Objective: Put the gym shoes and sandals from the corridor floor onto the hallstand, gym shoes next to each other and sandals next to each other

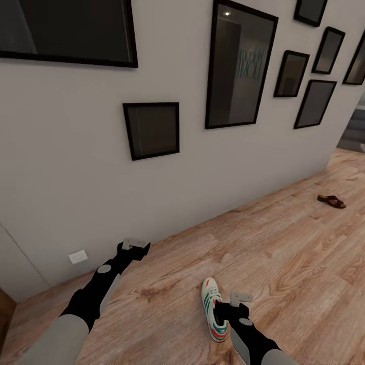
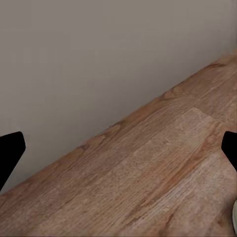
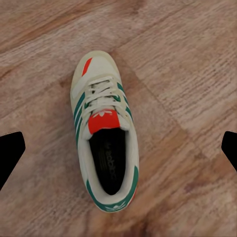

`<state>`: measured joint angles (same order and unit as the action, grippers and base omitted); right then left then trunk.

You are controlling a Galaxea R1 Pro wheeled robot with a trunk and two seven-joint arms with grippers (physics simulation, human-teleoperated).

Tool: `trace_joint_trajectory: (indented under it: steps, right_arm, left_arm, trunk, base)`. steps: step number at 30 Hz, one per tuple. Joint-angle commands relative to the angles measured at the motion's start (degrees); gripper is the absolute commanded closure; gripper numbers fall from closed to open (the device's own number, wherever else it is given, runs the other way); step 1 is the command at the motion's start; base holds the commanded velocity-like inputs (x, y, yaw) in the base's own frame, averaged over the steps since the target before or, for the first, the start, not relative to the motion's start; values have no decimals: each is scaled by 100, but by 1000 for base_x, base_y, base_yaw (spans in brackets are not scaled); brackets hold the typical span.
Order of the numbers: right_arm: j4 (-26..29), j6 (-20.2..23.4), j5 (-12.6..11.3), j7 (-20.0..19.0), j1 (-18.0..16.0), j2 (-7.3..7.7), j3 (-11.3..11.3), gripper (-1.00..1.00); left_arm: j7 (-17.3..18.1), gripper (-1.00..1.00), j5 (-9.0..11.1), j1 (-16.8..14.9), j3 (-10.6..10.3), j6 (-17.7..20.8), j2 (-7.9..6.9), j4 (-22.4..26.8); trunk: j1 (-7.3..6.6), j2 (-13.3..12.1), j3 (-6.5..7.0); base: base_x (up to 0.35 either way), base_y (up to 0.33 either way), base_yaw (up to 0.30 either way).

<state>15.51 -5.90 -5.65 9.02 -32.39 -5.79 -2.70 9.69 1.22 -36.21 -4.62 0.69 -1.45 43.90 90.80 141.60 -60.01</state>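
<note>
1. Head view: one sneaker [image 1: 214, 309] lies on the plank floor [image 1: 284, 253], toe toward the wall [image 1: 76, 177]. The right gripper [image 1: 234, 304] hangs just over its heel side; the left gripper [image 1: 133, 248] hovers well apart from the sneaker, near the wall. A brown sandal [image 1: 331, 201] lies far beyond the sneaker.
2. Left wrist view: the fingers [image 2: 11, 153] are spread wide over bare wood grain, holding nothing.
3. Right wrist view: the fingers [image 3: 11, 155] are parted wide either side of the sneaker [image 3: 104, 138], not touching. It looks light, with soft padded sides and a stiffer sole; pinching across the open collar seems surest.
</note>
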Motion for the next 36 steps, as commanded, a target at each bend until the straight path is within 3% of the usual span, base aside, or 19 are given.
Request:
trace_joint_trajectory:
  steps: [1,4,15,21,32,35,36]
  right_arm:
    - [-6,-26,-59,21,-4,2,-30,-100]
    - [-9,-26,-59,21,-4,5,-29,-100]
    - [-4,-26,-59,21,-4,8,-29,-100]
    - [-4,-26,-59,21,-4,8,-29,-100]
    - [-4,-26,-59,21,-4,8,-29,-100]
    - [-4,-31,-59,21,-4,8,-29,-100]
    - [-4,-33,-59,21,-4,8,-29,-100]
  left_arm:
    - [5,-100,15,-2,-13,4,-5,4]
    - [6,-100,17,-1,-13,-3,0,4]
    - [6,-100,19,0,-217,-16,0,5]
    - [6,-100,19,0,-225,-16,-4,5]
    - [5,-100,21,0,-228,-18,-5,5]
    - [3,-100,42,-43,-242,20,39,90]
    - [-5,-100,25,-90,-249,45,167,279]
  trunk:
    - [21,44,-31]
    - [87,164,-110]
    - [115,179,-453]
    - [131,187,-640]
    - [131,187,-694]
    - [131,187,-695]
    - [131,187,-695]
  base:
    - [0,0,3]
    - [0,0,2]
    - [0,0,0]
    - [0,0,0]
    - [0,0,0]
    - [0,0,0]
    - [0,0,0]
